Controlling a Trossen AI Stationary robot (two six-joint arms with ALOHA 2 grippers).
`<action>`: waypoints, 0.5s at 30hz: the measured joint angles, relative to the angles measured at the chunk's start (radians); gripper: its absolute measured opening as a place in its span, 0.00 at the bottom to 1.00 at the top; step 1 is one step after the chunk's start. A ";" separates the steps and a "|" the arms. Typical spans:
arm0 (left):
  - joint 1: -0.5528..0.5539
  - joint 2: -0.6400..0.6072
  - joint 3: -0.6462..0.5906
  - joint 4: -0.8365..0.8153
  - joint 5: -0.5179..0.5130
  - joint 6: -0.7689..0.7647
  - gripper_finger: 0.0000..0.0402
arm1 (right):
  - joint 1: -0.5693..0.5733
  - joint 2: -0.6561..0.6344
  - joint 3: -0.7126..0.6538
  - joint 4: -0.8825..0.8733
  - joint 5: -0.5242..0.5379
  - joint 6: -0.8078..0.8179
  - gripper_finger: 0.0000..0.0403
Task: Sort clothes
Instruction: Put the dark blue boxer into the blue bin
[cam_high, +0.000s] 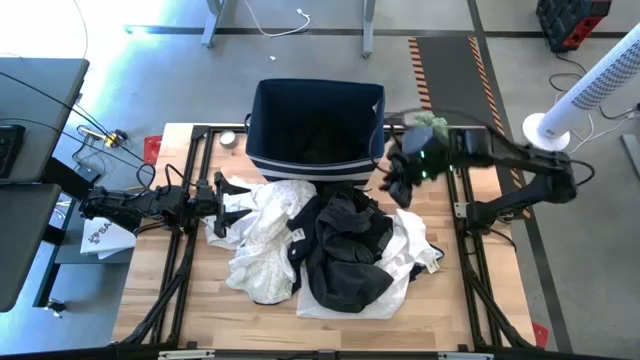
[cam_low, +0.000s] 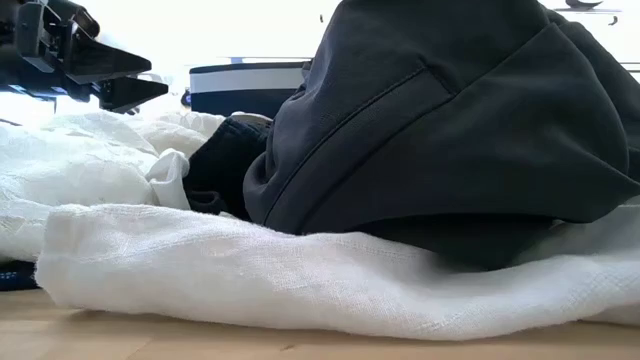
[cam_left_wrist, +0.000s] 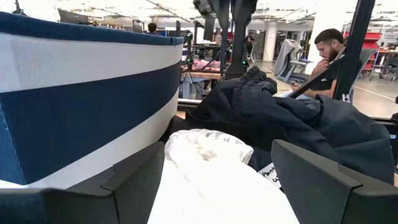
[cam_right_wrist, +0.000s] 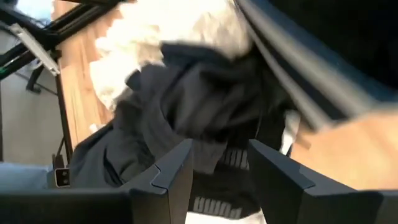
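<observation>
A heap of clothes lies on the wooden table: white garments at the left and right, and a black garment on top in the middle. It fills the low view. My left gripper is open at the heap's left edge, well above the table. A white fold lies between its fingers; I cannot tell if they touch it. My right gripper is by the right near corner of the navy striped bin, part open above a dark garment. My right gripper is empty above the dark garment, its two fingers parted over a bunched fold beside some white lettering. The fingers come from above, slanting down from the table's right side. The garment lies on the heap below them.
The bin stands at the table's far middle, its striped wall close beside my left gripper. A black metal frame runs along the table's left and right sides. A person sits in the room beyond. Bare wood shows at the near edge.
</observation>
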 joint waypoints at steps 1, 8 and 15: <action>0.000 0.000 0.000 0.000 0.000 0.000 0.74 | 0.017 -0.032 -0.071 0.033 0.006 0.041 0.37; 0.000 0.000 0.000 0.000 0.000 0.000 0.74 | 0.103 -0.134 -0.486 0.272 -0.035 0.229 0.37; 0.000 0.000 0.000 0.001 0.000 -0.015 0.74 | 0.106 -0.070 -0.741 0.535 -0.048 0.233 0.37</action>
